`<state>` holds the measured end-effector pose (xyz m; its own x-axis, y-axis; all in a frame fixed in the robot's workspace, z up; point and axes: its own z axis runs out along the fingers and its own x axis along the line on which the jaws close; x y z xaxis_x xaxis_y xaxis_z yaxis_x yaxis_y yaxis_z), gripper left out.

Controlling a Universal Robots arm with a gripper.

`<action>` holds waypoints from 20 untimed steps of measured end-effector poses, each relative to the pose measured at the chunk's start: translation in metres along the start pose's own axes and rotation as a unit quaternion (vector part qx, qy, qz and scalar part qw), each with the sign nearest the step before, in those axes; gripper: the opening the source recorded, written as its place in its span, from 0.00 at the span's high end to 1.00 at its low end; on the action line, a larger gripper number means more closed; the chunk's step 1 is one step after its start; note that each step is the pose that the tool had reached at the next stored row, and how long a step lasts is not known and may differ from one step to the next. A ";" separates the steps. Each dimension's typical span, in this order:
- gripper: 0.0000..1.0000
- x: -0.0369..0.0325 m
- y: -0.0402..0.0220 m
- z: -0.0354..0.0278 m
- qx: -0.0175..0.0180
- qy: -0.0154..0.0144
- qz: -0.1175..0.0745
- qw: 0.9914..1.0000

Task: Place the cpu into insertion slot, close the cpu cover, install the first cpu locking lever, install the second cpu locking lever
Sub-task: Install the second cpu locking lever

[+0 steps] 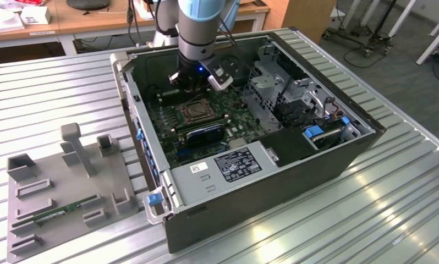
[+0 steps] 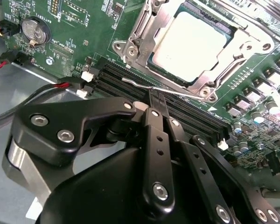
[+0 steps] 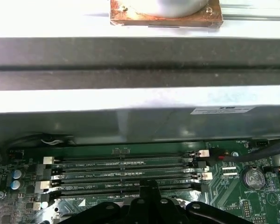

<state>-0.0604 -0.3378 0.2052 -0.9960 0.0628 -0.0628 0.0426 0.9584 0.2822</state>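
I hang inside the open computer case [image 1: 278,165] on the table [image 1: 395,209], over the green board [image 2: 84,28]. The cpu [image 2: 189,44] sits in the insertion slot [image 2: 144,58], with the cpu cover [image 2: 154,28] closed around its pale face. My fingers [image 2: 154,100] are pressed together, tips at a thin wire lever [image 2: 144,84] beside the memory slots [image 3: 121,170]. That lever looks springy and slick; I judge it best taken near its bent end.

A silvery-tan cpu [image 2: 189,42] is gleaming inside its silver cpu cover [image 2: 144,32] on the green circuit board [image 2: 79,42], long black memory slots [image 3: 123,170] are lying beside it, and the black gripper [image 2: 157,100] is showing against the green board and the grey metal of the case.
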 end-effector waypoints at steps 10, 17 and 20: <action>0.89 0.0093 0.0008 -0.0048 -0.003 -0.011 -0.003 1.000; 0.89 0.0105 0.0028 -0.0120 -0.004 -0.017 -0.005 1.000; 0.89 0.0113 0.0035 -0.0145 -0.004 -0.019 -0.005 1.000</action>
<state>-0.0726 -0.3379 0.2194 -0.9927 0.0632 -0.1026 0.0310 0.9569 0.2889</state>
